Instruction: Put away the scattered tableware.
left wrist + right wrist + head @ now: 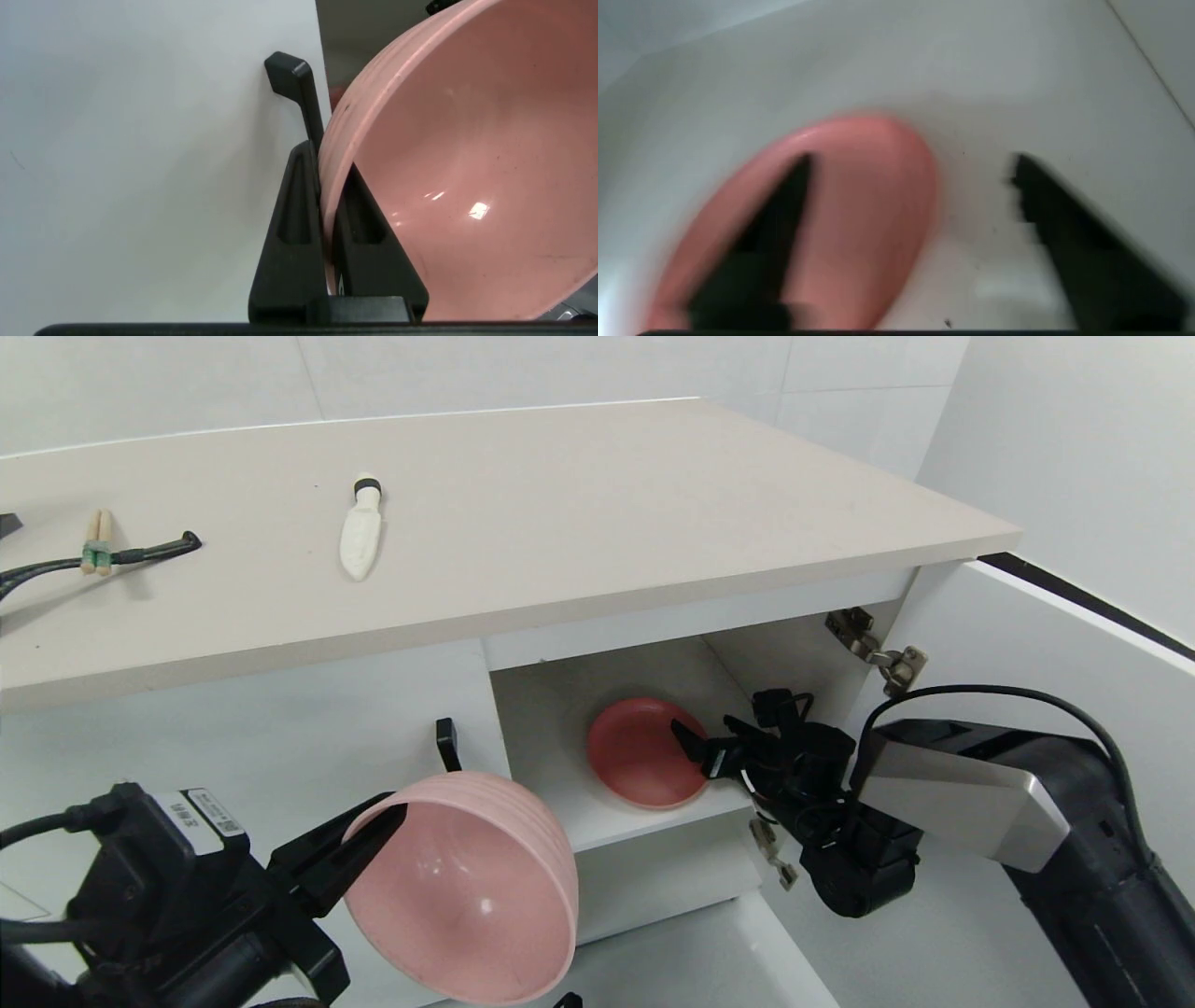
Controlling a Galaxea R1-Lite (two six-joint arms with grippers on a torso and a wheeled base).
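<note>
The left hand (378, 826) pinches the bowl (467, 887) rim for shelving; the right hand (695, 747) gapes empty, the shelved plate (639, 751) just before it.

Kitchen, tiled wall (560, 369), beige countertop (579, 504), white cabinet w/ open door (1027, 644)

The cabinet shelf (597, 826) bears a red plate (639, 756), which lies straight ahead of the right gripper (702, 739). Of that gripper's spread jaws, one stands over the plate's near edge and the other over bare shelf beside it. Well above and beyond the jaws of the left gripper (378, 821), the beige countertop (607, 504) carries a white utensil (361, 537), perhaps a spoon. Farther to the left of those jaws, a banded pair of chopsticks (98, 527) touches a black cable (154, 553).
</note>
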